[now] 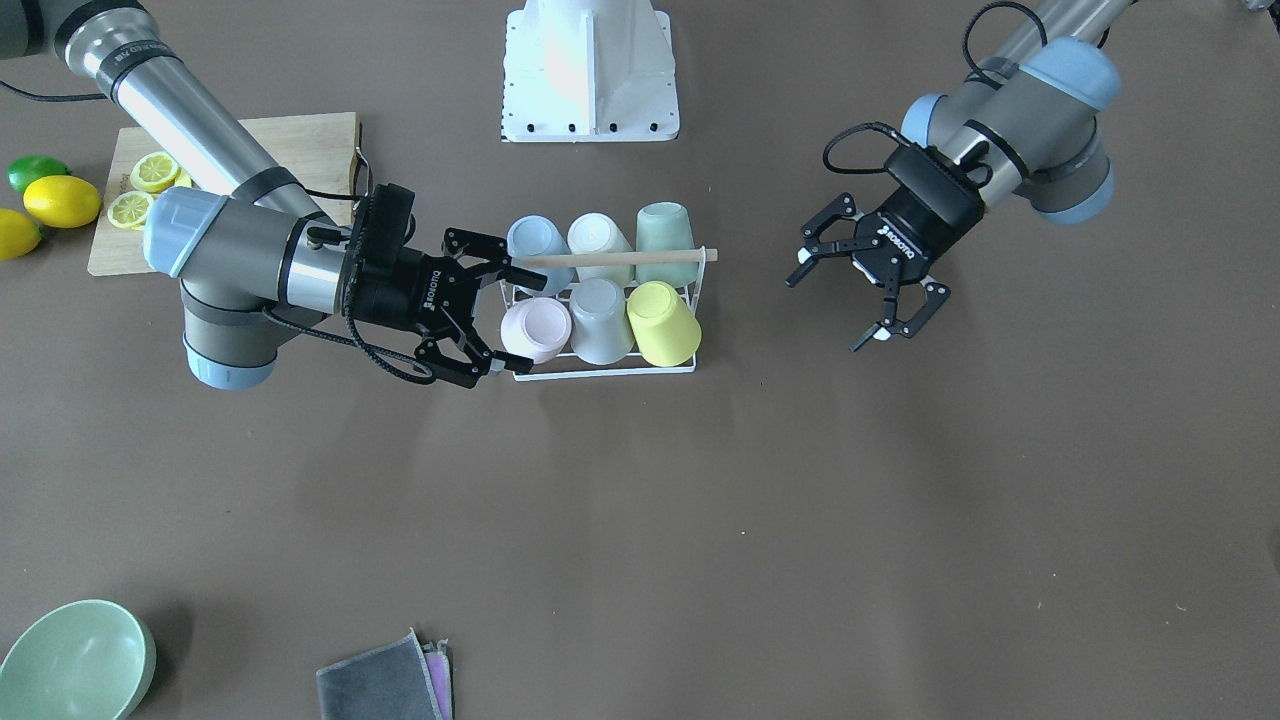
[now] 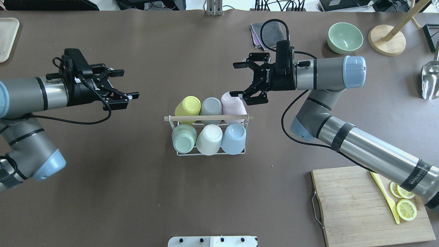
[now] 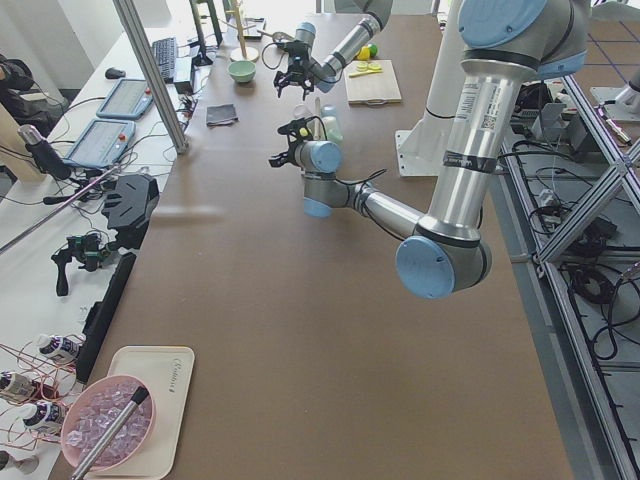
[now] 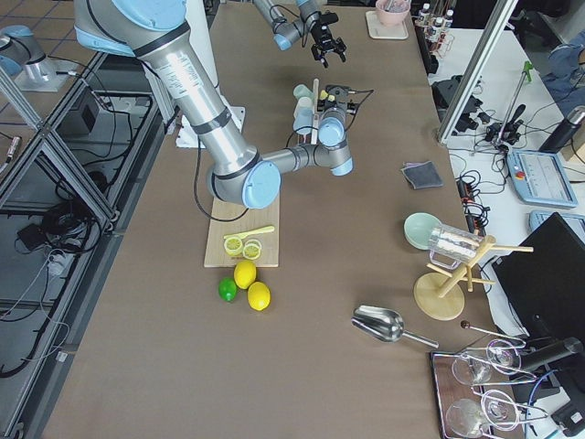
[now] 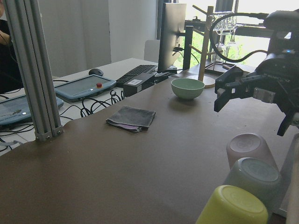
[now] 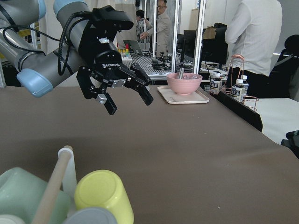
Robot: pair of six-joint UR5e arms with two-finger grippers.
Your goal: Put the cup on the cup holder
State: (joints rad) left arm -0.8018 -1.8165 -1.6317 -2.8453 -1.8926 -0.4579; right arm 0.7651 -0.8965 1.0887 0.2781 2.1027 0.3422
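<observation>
The white wire cup holder (image 2: 205, 153) with its wooden rod handle (image 2: 207, 118) stands mid-table. Its prongs hold several upside-down cups, among them a pink cup (image 2: 233, 104), a grey one (image 2: 211, 106) and a yellow one (image 2: 188, 105). My right gripper (image 2: 236, 79) is open and empty, with one finger close by the pink cup's base. In the front view this gripper (image 1: 512, 322) sits beside the pink cup (image 1: 537, 330) at the holder's (image 1: 600, 372) end. My left gripper (image 2: 129, 83) is open and empty, well away from the holder on its other side.
A cutting board (image 2: 360, 202) with lemon slices and a yellow knife lies near my right arm. A green bowl (image 2: 344, 37), a grey cloth (image 2: 267, 32) and a wooden stand (image 2: 387, 43) sit at the far edge. Lemons and a lime (image 1: 60, 200) lie beside the board.
</observation>
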